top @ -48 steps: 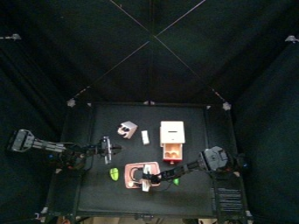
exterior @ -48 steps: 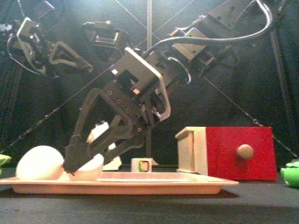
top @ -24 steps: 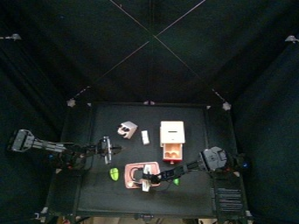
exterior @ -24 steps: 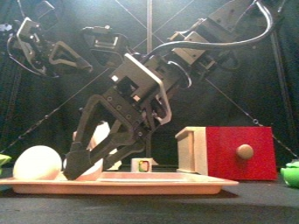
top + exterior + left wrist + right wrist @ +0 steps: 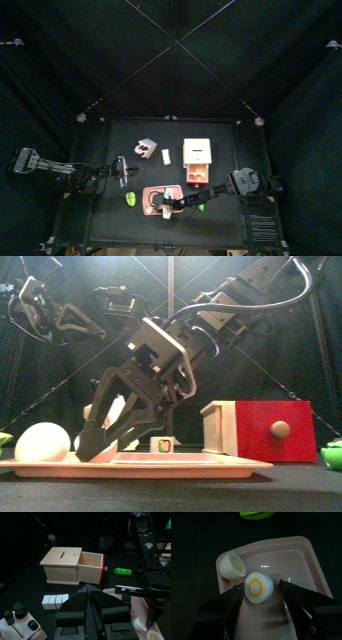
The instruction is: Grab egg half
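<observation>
Two egg halves with yellow ring centres lie in the pink tray (image 5: pixel 298 557). In the right wrist view, my right gripper (image 5: pixel 261 588) is open, its jaws low on either side of one egg half (image 5: pixel 258 587). The other egg half (image 5: pixel 232 564) lies just beside it, at the tray's left end in the front view (image 5: pixel 43 442). In the front view the right gripper (image 5: pixel 104 444) reaches down into the tray (image 5: pixel 174 465). My left gripper (image 5: pixel 87 588) is shut and empty, resting left of the tray in the top view (image 5: pixel 127 172).
A wooden box with a red drawer (image 5: pixel 261 428) stands right of the tray. A green pod (image 5: pixel 130 200) lies by the tray's left edge, and another pod (image 5: pixel 122 571) beside the box. A white strip (image 5: pixel 164 157) and a white toy (image 5: pixel 140 150) lie behind the tray.
In the front view the right gripper has stayed low in the tray, and its finger is still at the nearer egg half. The left arm has not moved.
</observation>
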